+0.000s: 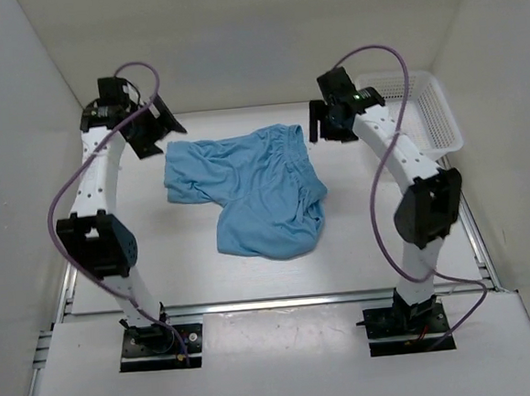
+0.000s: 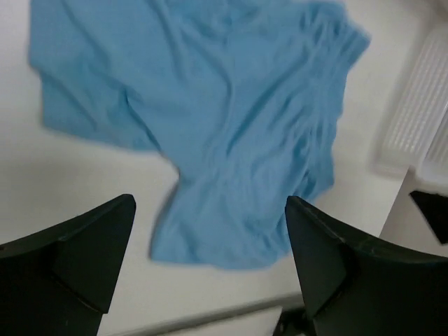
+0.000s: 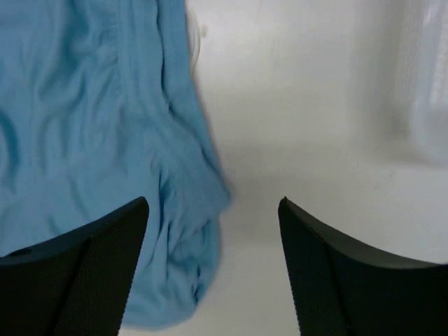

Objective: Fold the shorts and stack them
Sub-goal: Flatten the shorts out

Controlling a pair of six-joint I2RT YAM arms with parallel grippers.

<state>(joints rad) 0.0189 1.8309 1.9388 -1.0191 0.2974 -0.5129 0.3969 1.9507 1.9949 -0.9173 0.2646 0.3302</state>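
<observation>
Status: shorts (image 1: 251, 192) lie crumpled and unfolded on the table (image 1: 253, 281), roughly mid-table between the two arms. Their gathered waistband (image 1: 288, 139) is on the far right side and one leg reaches out to the left, the other toward the near side. We see the left gripper (image 1: 170, 129) up off the far-left corner of the fabric. In its wrist view the fingers (image 2: 77, 259) stand wide apart with nothing between them, and the cloth lies below. We have the right gripper (image 1: 318, 125) just beside the far-right end of the waistband. Its fingers (image 3: 84, 259) are apart too and hold nothing, with the shorts' edge under the left one. A white mesh basket (image 1: 428, 112) sits in the far right corner, apart from the shorts.
</observation>
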